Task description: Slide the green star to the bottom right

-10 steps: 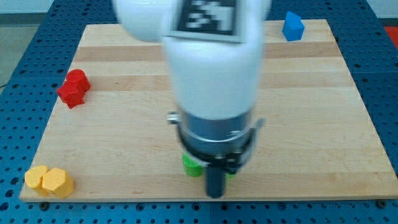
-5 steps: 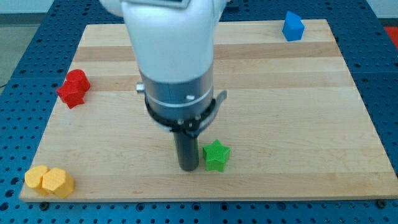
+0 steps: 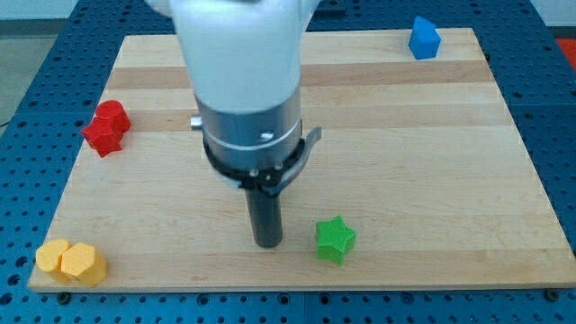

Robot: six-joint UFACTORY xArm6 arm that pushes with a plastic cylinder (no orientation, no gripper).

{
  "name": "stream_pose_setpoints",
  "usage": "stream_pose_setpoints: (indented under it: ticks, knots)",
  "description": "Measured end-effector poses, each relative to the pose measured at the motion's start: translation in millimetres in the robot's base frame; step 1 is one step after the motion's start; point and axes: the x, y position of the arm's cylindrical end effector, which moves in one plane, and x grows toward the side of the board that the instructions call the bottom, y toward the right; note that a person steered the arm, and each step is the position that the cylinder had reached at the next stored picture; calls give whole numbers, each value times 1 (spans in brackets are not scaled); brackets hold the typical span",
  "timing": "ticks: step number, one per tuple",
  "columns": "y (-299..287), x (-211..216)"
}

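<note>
The green star (image 3: 336,239) lies on the wooden board (image 3: 432,162) near the bottom edge, a little right of centre. My tip (image 3: 267,243) rests on the board to the star's left, with a clear gap between them. The arm's white and grey body rises above the tip and hides the board's upper middle.
Two red blocks (image 3: 107,128) sit together at the view's left. Two yellow blocks (image 3: 71,262) sit at the bottom left corner. A blue block (image 3: 424,39) sits at the top right. The board's bottom edge runs just below the star.
The star has slid to the right and slightly down. My tip moved left from in front of the star, then stayed near the same spot, so a gap has opened between them.
</note>
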Motion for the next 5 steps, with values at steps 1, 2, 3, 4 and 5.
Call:
stream_pose_setpoints:
  ticks: [1, 2, 3, 4, 5]
  knots:
    - [47, 7]
    - [111, 7]
    - [164, 7]
    - [147, 4]
    - [115, -22]
